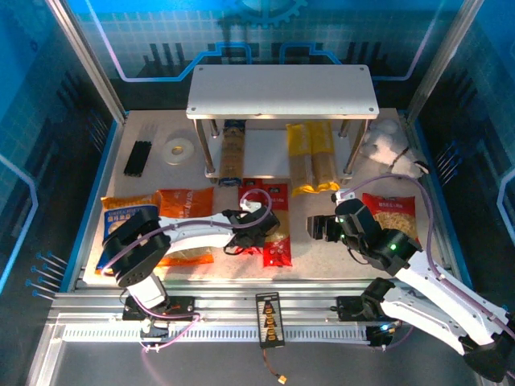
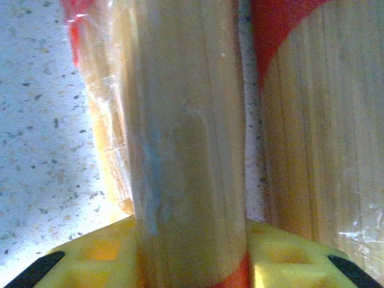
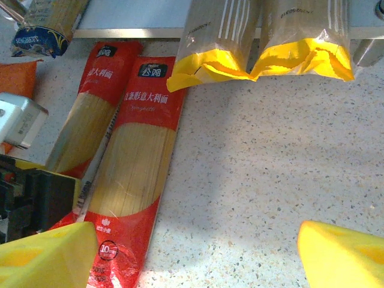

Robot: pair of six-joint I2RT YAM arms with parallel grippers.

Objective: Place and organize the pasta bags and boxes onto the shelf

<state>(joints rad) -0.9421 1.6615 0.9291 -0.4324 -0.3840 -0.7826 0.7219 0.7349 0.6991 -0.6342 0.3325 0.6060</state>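
Two red pasta boxes lie side by side on the table in front of the shelf (image 1: 282, 90). My left gripper (image 1: 256, 223) is closing on the left one (image 2: 186, 120), whose clear window fills the gap between the yellow fingers (image 2: 96, 255). The other red box (image 2: 318, 132) lies just right of it. My right gripper (image 3: 192, 258) hovers open over bare table, right of that red box (image 3: 135, 156). Two yellow boxes (image 1: 311, 157) and a blue-and-yellow box (image 1: 232, 153) lie on the lower tier. The bags rest on the table: blue-orange (image 1: 127, 219), orange (image 1: 187, 211), red (image 1: 392, 213).
A white plush toy (image 1: 386, 145) sits right of the shelf's posts. A tape roll (image 1: 179, 150) and a black strip (image 1: 138, 158) lie at the back left. The shelf's top board is bare. Blue walls close in the table on both sides.
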